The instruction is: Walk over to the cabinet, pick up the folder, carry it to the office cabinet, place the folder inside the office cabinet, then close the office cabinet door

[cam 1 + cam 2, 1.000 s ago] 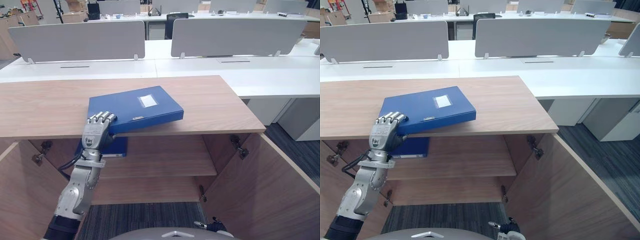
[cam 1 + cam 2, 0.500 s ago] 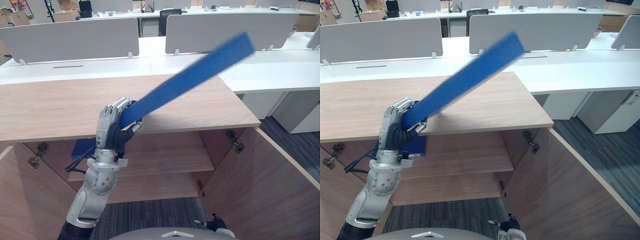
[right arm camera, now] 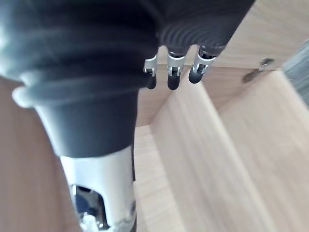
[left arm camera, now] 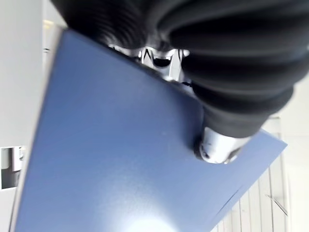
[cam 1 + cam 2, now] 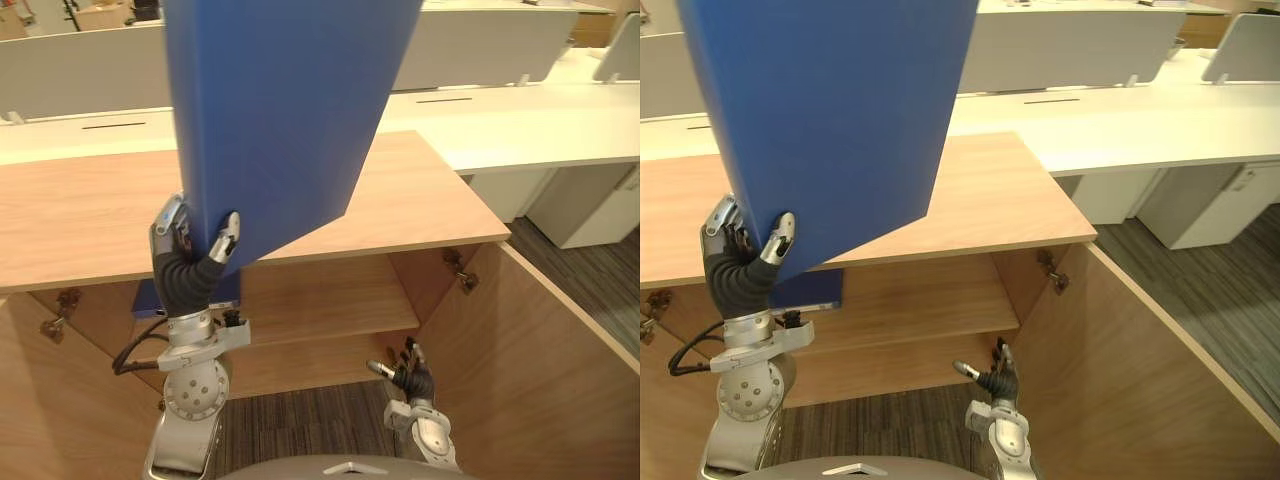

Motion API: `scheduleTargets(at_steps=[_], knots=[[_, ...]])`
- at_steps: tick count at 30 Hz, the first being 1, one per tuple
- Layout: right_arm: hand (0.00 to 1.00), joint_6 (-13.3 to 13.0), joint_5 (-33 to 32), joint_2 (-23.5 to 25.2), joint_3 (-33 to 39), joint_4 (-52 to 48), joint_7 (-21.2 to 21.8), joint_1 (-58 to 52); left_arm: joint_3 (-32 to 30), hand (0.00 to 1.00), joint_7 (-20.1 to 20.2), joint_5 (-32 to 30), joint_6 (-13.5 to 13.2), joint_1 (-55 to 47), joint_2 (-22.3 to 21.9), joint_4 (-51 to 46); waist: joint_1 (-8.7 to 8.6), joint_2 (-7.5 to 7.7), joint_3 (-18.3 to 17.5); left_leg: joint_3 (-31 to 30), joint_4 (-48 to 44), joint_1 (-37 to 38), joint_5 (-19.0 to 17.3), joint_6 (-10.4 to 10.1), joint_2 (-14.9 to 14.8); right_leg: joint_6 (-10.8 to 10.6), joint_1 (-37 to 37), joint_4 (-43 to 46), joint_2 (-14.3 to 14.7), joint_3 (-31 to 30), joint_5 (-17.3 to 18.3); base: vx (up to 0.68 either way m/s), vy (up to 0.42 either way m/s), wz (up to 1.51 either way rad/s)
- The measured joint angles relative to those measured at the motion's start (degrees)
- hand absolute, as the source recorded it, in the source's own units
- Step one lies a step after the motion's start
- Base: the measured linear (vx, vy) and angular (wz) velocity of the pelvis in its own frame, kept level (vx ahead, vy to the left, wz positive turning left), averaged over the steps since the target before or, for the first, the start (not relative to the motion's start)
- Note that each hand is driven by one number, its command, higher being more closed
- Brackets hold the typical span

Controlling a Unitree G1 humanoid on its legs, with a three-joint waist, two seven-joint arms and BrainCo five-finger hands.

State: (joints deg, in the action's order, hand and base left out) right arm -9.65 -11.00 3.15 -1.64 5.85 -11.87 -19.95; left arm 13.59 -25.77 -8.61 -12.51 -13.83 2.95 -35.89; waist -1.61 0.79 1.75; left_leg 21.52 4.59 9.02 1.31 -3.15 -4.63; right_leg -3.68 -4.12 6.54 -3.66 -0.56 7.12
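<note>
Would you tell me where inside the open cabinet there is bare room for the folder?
The upper shelf is bare from the second folder at its left end to its right end. The left end is crowded: the left hand grips the raised folder there. The right hand hangs open below, beside the open door.

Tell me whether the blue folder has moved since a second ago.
Yes. The folder lay flat on the cabinet top; now the left hand grips its lower corner, holding it swung up nearly upright over that top's front edge.
</note>
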Motion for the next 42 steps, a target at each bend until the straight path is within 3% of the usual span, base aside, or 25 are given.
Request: scheduleTargets(at_steps=[6, 17, 29, 35, 42], knots=[[0.00, -4.10, -0.38, 1.10, -0.36, -20.79, -0.32, -4.27, -0.75, 1.00, 1.30, 4.63, -0.06, -3.82, -1.51, 0.01, -0.47, 1.26, 0.74, 2.10, -0.04, 0.39, -0.89, -0.24, 0.06, -0.46, 0.28, -0.38, 0.00, -1.73, -0.37, 0.03, -0.003, -0.16], [0.00, -7.64, 2.47, 0.69, 0.27, -35.67, -3.76, -2.89, -1.25, 1.00, 3.46, 6.29, -0.44, -4.11, -1.96, 1.85, -0.48, 1.03, 0.67, 3.06, -0.05, 0.87, -2.21, -0.03, 0.31, -2.00, 0.14, -0.63, -0.07, -3.46, -1.43, 0.02, 0.000, -0.05], [0.00, -9.93, 3.30, -2.38, 4.06, -36.89, -2.91, 11.16, -2.35, 1.00, 9.52, 9.65, -1.84, -0.35, -0.57, 8.33, -0.36, -0.32, 0.72, 1.83, -0.04, -0.08, -1.68, 1.18, 1.53, -2.94, 0.07, -1.61, -1.21, -3.48, -3.33, -0.05, -0.007, 0.05], [0.00, -10.24, -4.68, -5.78, 3.96, -36.09, 2.79, 15.33, -2.33, 1.00, 13.57, 11.61, -2.73, 2.73, 1.12, 8.83, -0.36, -0.32, 0.71, 0.32, -0.02, -0.81, -1.03, 2.21, 2.72, -2.97, -0.13, -1.90, -2.43, -3.12, -3.36, -0.08, -0.008, 0.13], [0.00, -9.89, -13.25, -9.73, 3.82, -28.02, 8.41, 18.36, -2.35, 1.00, 17.37, 14.12, -3.61, 4.09, 2.61, 10.08, -0.32, -0.34, 0.70, -1.17, 0.35, -1.83, 0.03, 2.97, 3.89, -3.07, -0.01, -2.77, -3.64, -1.86, -3.42, -0.09, -0.012, 0.10]])
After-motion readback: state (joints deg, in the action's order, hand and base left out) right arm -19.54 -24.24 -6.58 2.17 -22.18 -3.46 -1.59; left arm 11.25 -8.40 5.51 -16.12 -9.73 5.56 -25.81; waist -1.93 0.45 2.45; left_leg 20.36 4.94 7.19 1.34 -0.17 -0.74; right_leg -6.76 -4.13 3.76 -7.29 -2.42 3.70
